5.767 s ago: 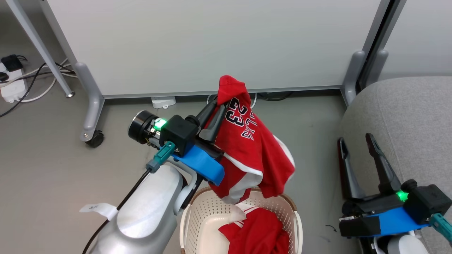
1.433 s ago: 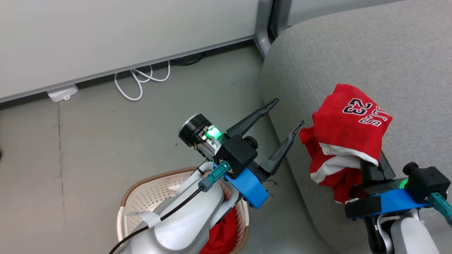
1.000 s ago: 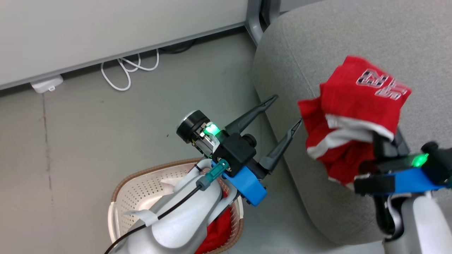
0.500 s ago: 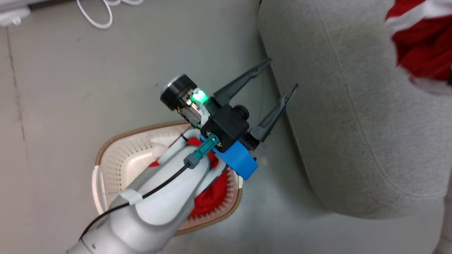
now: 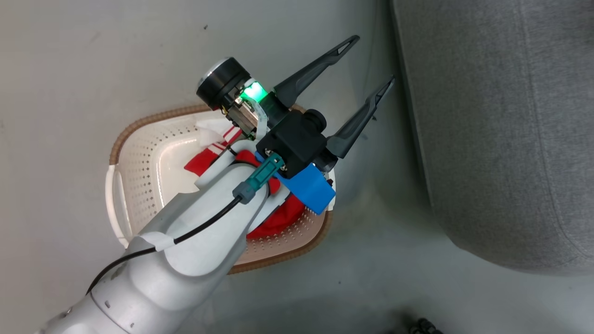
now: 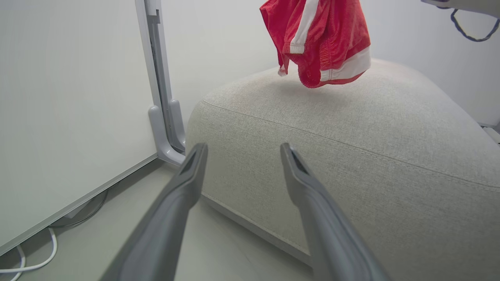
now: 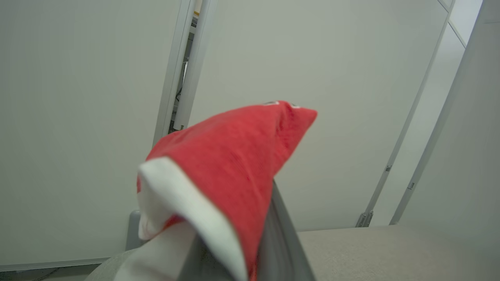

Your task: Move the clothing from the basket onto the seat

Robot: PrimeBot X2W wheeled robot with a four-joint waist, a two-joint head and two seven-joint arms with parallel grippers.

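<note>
My left gripper point(image 5: 371, 60) stands open and empty above the floor strip between the basket point(image 5: 139, 125) and the seat point(image 5: 501, 139). Its forearm crosses over the basket and hides part of the red clothing point(image 5: 209, 155) with white stripes lying inside. In the left wrist view the open left gripper point(image 6: 243, 150) points at the seat's point(image 6: 351, 148) side, and a second red garment point(image 6: 320, 39) with white trim hangs just above the cushion top. In the right wrist view that garment point(image 7: 234, 164) drapes over my right gripper point(image 7: 265, 203), which is shut on it.
White partition panels point(image 6: 70, 117) on a grey post point(image 6: 160, 97) stand behind the seat's far corner. A white cable point(image 6: 23, 265) lies on the grey floor at the panel's foot. Bare floor point(image 5: 69, 69) surrounds the basket on its left and front.
The head camera has tilted down, so the basket now sits mid-view. The right gripper has carried the jersey out of the head view, over the seat. The left gripper has opened.
</note>
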